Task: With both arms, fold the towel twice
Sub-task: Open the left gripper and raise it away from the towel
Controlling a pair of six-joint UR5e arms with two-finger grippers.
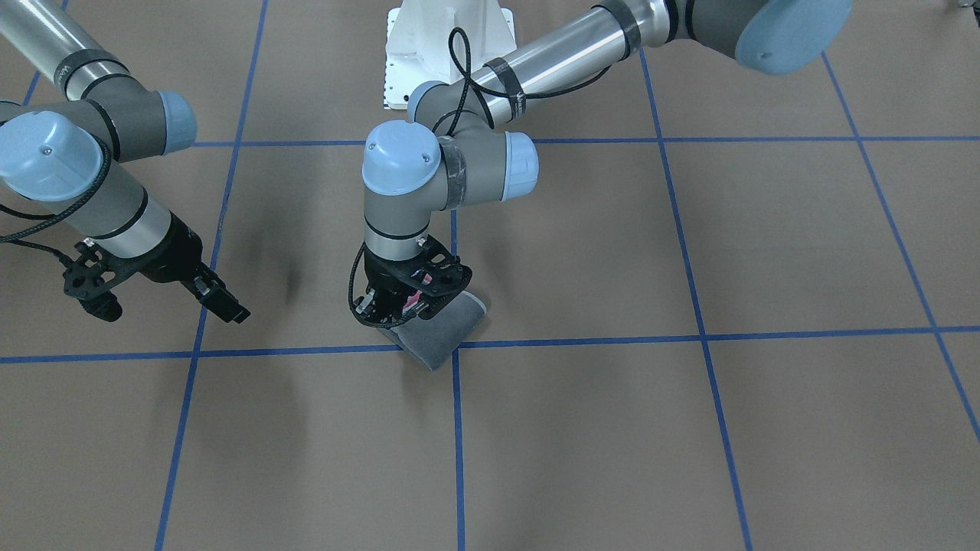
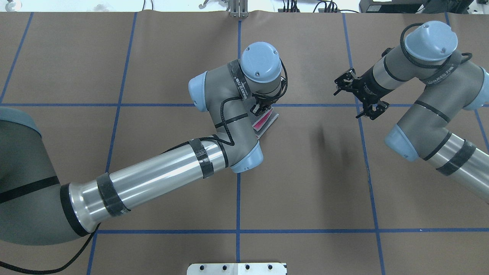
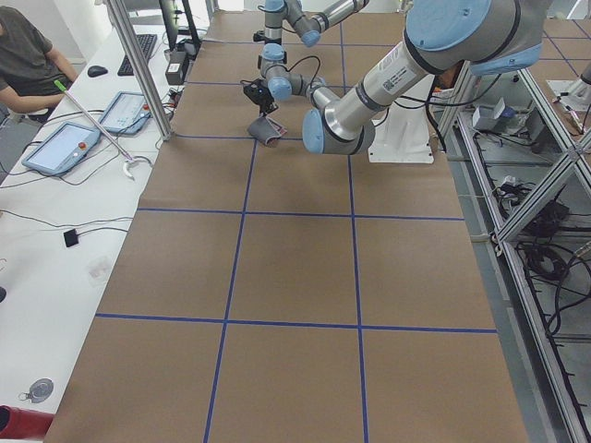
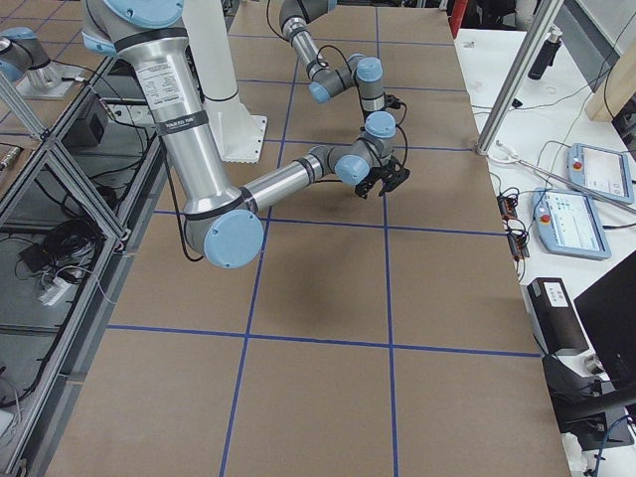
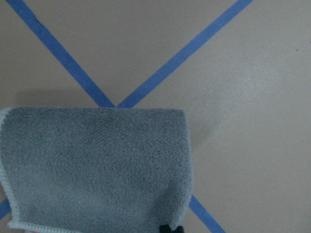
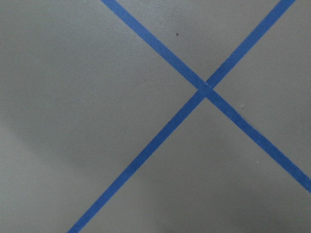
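Note:
The towel lies folded on the brown table by a crossing of blue tape lines. Its dark grey face is outward, and a strip of pink shows at its open edge. My left gripper stands upright over that edge, opening to let go of the towel's layers, with pink showing between its fingers. The left wrist view shows the grey cloth with its rounded fold on the right. My right gripper hovers off to the side, well clear of the towel, open and holding nothing. The right wrist view shows only bare table and tape.
The white bolted pedestal stands behind the towel. Blue tape lines divide the table into squares. On a side bench are control tablets with a seated person beside them. Metal posts rise at the table's edge.

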